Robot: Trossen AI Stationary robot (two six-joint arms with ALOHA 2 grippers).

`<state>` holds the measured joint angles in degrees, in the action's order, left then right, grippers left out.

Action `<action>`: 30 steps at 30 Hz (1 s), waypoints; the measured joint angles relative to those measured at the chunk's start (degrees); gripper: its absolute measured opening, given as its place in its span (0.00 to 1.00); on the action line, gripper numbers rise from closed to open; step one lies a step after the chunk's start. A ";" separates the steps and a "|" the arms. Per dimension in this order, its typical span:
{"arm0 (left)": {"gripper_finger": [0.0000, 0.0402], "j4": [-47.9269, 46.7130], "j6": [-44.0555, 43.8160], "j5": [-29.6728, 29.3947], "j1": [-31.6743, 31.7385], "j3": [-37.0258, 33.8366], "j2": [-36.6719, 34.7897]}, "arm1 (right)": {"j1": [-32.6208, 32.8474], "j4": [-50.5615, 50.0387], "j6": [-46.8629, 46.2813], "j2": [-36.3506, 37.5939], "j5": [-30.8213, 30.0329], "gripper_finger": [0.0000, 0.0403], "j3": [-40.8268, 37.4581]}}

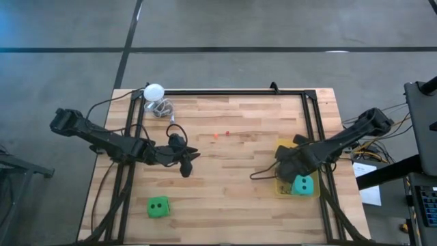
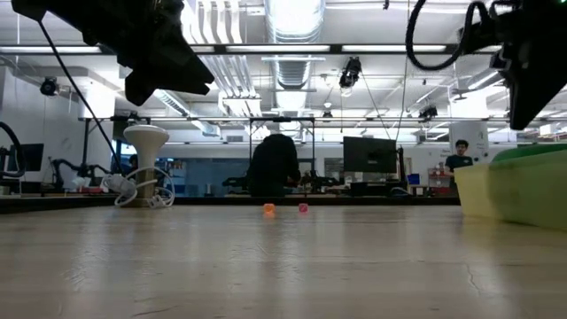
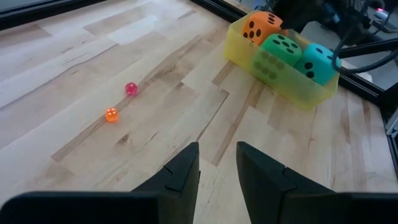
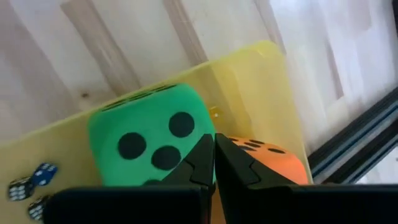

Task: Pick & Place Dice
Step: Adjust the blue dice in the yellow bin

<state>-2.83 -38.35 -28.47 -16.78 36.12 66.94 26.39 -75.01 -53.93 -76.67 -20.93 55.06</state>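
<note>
Showing dark pips, soft orange-red die (image 3: 261, 27), green die (image 3: 278, 55), teal die (image 3: 315, 63)

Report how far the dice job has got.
Done: the orange-red cube, one bright green cube and the teal cube sit in the translucent yellow bin. In hand: nothing; the right gripper hangs shut over the bin, and the left gripper is empty above mid-table. Left: the second green cube near the table's front-left.

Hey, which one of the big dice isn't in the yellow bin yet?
The bright green die lying alone on the bare table near the left arm's side. The orange die, the other green die and the teal die sit in the yellow bin.
</note>
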 joint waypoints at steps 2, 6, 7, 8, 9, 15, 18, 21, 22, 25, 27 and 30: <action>0.28 0.00 -0.02 0.00 0.00 0.00 0.02 | 0.51 -0.28 -0.06 0.55 0.28 0.02 1.41; 0.28 0.00 -0.02 0.00 0.00 0.00 0.02 | 2.51 -2.05 -2.87 1.27 3.03 0.02 4.51; 0.28 0.00 -0.02 0.00 0.00 0.00 0.00 | 3.23 -2.39 -3.71 1.30 4.02 0.02 5.25; 0.28 0.00 -0.02 0.00 0.00 0.00 0.00 | 4.02 -2.67 -4.51 1.24 5.31 0.02 5.74; 0.28 0.00 -0.02 0.00 0.00 0.00 0.00 | 4.82 -2.77 -5.15 1.01 6.77 0.02 6.03; 0.28 0.02 -0.02 0.02 0.00 0.00 0.00 | 8.68 -2.57 -9.27 -2.68 12.21 0.02 6.27; 0.28 0.02 -0.04 0.00 0.00 0.00 0.00 | 10.10 -2.04 -10.55 -5.12 14.06 0.02 6.04; 0.28 0.02 -0.04 0.02 0.00 0.00 0.00 | 11.23 0.33 -10.63 -7.34 14.64 0.02 6.06; 0.28 0.02 -0.04 0.02 0.00 0.00 0.00 | 11.47 1.33 -10.60 -8.08 15.04 0.02 6.10; 0.28 0.03 -0.05 0.02 0.00 0.00 0.00 | 11.99 2.65 -10.66 -10.03 16.56 0.02 5.94; 0.28 0.05 -0.06 0.02 0.00 0.00 -0.02 | 12.13 2.40 -10.83 -11.29 18.16 0.02 5.69; 0.28 0.03 -0.08 0.02 0.00 0.00 -0.02 | 12.37 2.72 -10.69 -12.74 20.54 0.02 5.66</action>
<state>-2.80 -38.42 -28.45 -16.78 36.12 66.92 38.75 -72.29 -64.62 -89.41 -0.39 60.72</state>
